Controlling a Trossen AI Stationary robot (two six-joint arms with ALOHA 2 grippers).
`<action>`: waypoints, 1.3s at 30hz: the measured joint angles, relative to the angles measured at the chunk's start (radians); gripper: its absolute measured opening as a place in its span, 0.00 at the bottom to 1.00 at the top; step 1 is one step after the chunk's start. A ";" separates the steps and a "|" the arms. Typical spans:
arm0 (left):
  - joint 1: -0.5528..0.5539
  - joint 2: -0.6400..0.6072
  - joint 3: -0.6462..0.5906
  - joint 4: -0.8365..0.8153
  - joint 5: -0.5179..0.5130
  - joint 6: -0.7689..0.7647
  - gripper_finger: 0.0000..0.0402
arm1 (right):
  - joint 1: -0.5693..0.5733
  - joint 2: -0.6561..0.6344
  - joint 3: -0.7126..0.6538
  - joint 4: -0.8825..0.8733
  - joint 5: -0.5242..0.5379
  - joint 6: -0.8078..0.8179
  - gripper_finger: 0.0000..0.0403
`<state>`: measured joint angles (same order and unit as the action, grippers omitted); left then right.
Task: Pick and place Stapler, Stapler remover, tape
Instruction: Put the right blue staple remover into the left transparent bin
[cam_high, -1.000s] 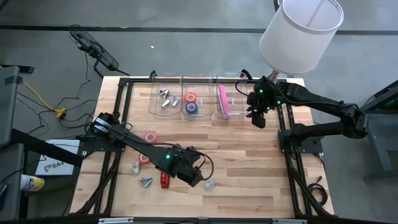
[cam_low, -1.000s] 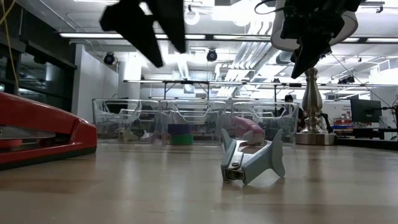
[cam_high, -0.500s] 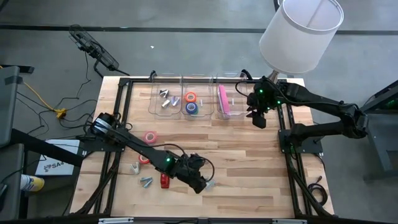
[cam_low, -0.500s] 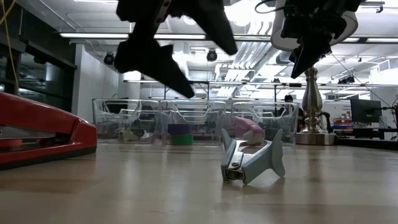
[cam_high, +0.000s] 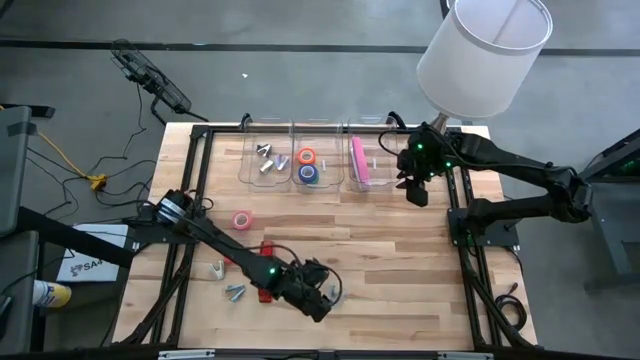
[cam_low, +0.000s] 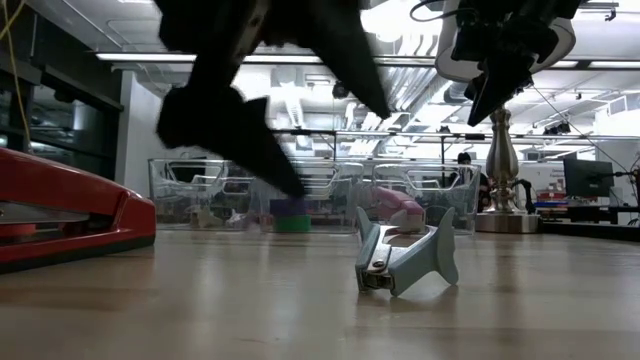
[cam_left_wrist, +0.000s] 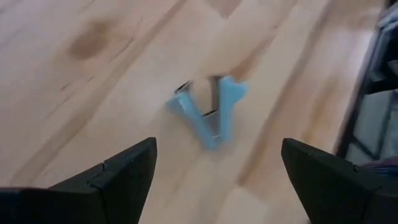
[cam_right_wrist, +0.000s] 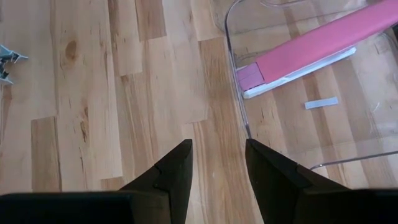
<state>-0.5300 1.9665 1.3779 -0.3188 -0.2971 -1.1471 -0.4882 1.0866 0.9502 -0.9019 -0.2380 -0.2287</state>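
From above: bins hold removers, tapes and a pink stapler; pink tape and red stapler wait. Low: remover lies untouched. Left wrist: left gripper spread wide above it. Right wrist: right gripper slightly apart, empty beside the stapler bin.

Two staplers: a pink one in a bin and a red one on the table.

Three loose removers on the table: a pale one, a grey one and a blue one. More silvery claws lie in a bin, at least two; the exact number is too small to tell.

Tape: one pink roll loose, plus an orange roll and a blue roll in a bin — three clearly seen, possibly more stacked there.

Three clear bins in a row.

One lamp.

Two arms — left arm, right arm.
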 joint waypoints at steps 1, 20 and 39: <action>-0.002 0.003 -0.004 -0.008 -0.001 -0.003 0.84 | 0.000 0.000 0.000 -0.001 0.000 0.000 0.35; -0.008 -0.087 -0.001 -0.359 -0.072 -0.036 0.84 | 0.220 0.019 0.000 0.047 -0.229 -0.046 0.35; -0.007 -0.200 -0.001 -0.677 -0.167 -0.036 0.84 | 0.689 0.357 0.000 0.473 -0.068 -0.040 0.51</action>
<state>-0.5369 1.7664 1.3769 -0.9956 -0.4638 -1.1830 0.2012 1.4436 0.9504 -0.4288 -0.3060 -0.2691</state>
